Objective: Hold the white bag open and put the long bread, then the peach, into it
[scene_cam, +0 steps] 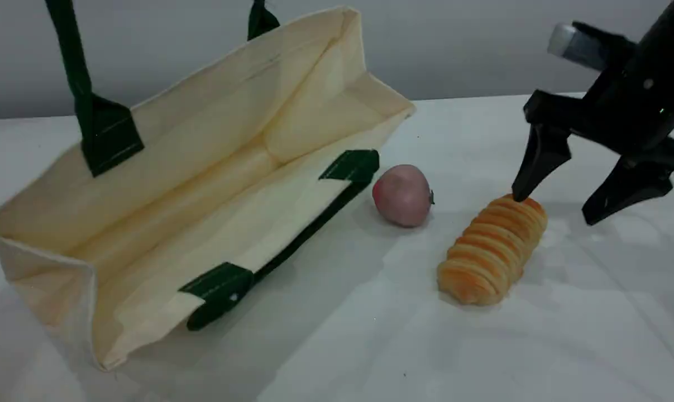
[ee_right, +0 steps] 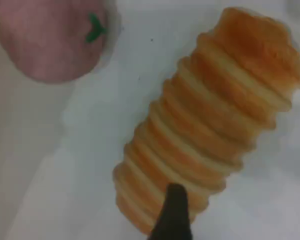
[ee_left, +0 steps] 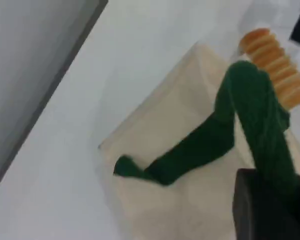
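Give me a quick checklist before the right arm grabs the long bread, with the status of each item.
1. White bag mouth open toward the food: ok, its green handle is pulled up.
2. Left gripper shut on that handle: ok; the gripper itself is barely in view.
3. Right gripper open: ok, fingers spread wide.
4. Right gripper placed around the long bread: not ok, only one fingertip is at the loaf's end.
5. Peach clear of the bread: ok, apart, beside the bag's mouth.
6. Bag inside free of things: ok as far as seen.
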Robot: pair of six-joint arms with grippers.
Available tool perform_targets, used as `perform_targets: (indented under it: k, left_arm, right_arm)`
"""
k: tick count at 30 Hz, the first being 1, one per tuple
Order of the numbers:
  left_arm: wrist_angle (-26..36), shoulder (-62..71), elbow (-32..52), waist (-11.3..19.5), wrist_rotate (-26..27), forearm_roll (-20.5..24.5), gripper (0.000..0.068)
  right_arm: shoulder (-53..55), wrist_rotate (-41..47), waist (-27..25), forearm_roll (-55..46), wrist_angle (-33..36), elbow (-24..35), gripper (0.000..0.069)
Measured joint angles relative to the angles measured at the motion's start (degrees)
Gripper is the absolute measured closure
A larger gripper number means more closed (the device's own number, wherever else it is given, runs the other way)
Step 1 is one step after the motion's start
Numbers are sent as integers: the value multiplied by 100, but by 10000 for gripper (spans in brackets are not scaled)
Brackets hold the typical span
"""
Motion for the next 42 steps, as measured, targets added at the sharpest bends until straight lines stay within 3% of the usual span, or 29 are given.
perform_targets:
  k: [8,17,28,42]
  left_arm:
    - [0,0,0,0,69,-61,587]
    - [0,0,0,0,69,-72,587]
    - [0,0,0,0,31,-72,587]
    - [0,0,0,0,46,-72,587]
  right_arm:
    - [89,-21,59,204,-218,0,106]
    - [89,-121,810,232,-932,0,106]
    - [343,508,787,-112,-1081,0,106]
    - [996,516,797,105,-1250,-12,106]
